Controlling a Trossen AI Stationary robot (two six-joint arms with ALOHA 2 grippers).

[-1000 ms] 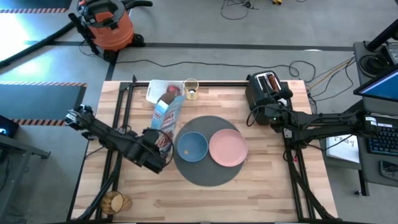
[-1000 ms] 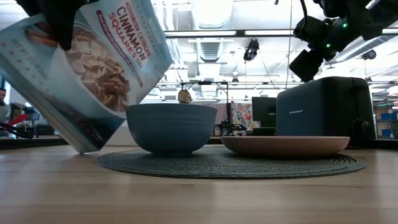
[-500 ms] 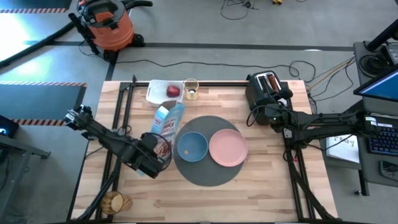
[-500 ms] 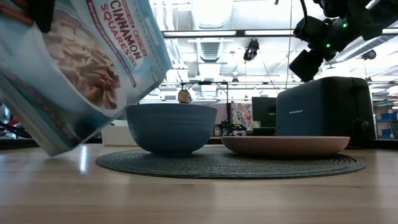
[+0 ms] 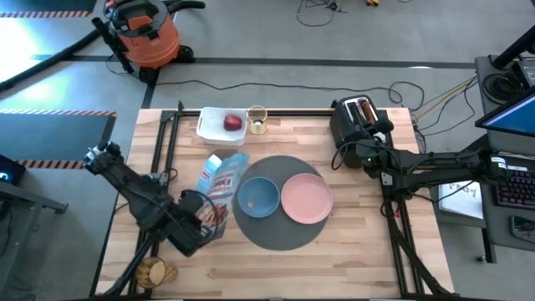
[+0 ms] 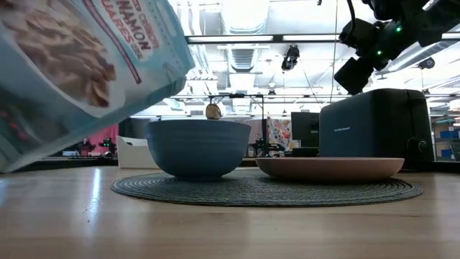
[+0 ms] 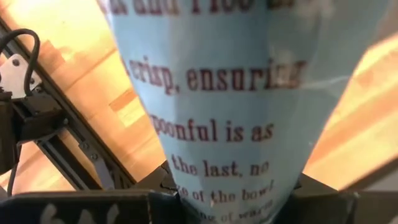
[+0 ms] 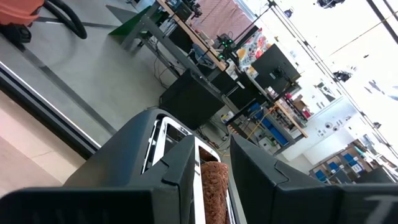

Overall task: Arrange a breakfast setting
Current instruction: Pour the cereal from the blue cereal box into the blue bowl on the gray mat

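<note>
The left gripper (image 5: pixel 194 230) has its fingers clamped on the bottom end of a light blue cereal bag (image 5: pixel 219 180), holding it clear of the counter (image 5: pixel 351 251) on a slant, its top end pointing toward the blue bowl (image 5: pixel 257 197). Held by the base and lifted like that, the bag looks angled for pouring, though its mouth sits just left of the bowl, not over it, so nothing can land inside from here.

The bowl sits on the left half of the round dark grey mat (image 5: pixel 280 236), with the pink plate (image 5: pixel 306 200) beside it on the right, both central so each arm can reach. At the far edge, the red apple (image 5: pixel 232 123) waits in the white tray (image 5: pixel 211 124), the glass of orange drink (image 5: pixel 257 119) just to its right.

Over on the right, the right gripper (image 5: pixel 355 152) hovers by the black toaster (image 5: pixel 358 117), its fingers part open and empty near a toast slice (image 8: pixel 213 190) that stands in the slot, probably to lift it out.

No spoon shows anywhere.
</note>
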